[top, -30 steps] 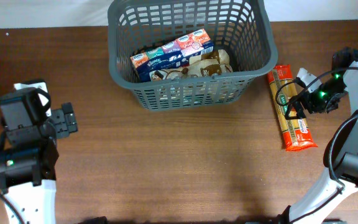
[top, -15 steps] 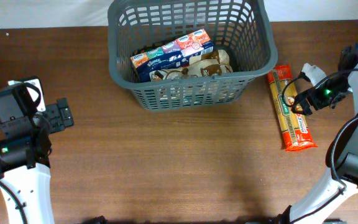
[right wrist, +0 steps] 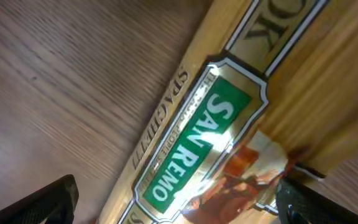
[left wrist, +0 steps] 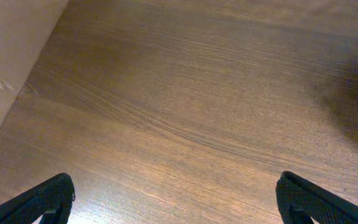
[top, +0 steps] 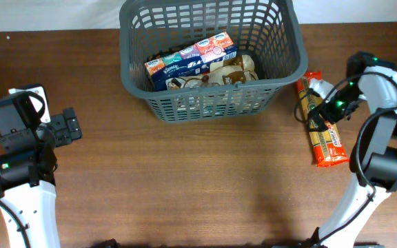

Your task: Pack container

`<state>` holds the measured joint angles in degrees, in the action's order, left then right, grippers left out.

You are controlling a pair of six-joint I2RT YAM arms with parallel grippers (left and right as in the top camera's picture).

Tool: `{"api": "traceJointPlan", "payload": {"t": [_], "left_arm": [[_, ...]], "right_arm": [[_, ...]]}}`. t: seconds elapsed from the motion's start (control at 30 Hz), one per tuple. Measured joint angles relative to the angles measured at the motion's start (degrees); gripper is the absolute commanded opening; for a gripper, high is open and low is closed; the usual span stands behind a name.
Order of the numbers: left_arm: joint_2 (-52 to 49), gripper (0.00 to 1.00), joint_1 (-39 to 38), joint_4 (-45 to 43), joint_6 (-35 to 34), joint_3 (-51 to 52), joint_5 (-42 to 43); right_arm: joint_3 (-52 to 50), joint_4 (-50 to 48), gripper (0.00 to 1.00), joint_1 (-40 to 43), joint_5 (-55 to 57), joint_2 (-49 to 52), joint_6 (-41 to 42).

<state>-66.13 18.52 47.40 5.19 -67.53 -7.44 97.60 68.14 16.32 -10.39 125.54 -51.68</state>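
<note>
Notably, our right gripper (right wrist: pixel 180 204) hung spread over the long orange plastic spaghetti pkt (top: pixel 328 145); we judged: straddle its width mid-length, then pinch.

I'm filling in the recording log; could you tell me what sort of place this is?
Probably a robotics lab bench set up for grocery packing: a left arm and right arm at a wooden table, a grey basket holding boxes, and a spaghetti packet beside it.

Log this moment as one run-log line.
right gripper: open over spaghetti packet | left gripper: open over table | container: spaghetti packet outside
</note>
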Motion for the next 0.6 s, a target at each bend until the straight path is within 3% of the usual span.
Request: {"api": "traceJointPlan", "payload": {"t": [0.6], "left_arm": [[-3.3,0.99,0.0,-1.5,0.0,0.0,1.3]], "right_arm": [[0.0,0.1,0.99,-0.3,0.4,0.1,0.7]]}}
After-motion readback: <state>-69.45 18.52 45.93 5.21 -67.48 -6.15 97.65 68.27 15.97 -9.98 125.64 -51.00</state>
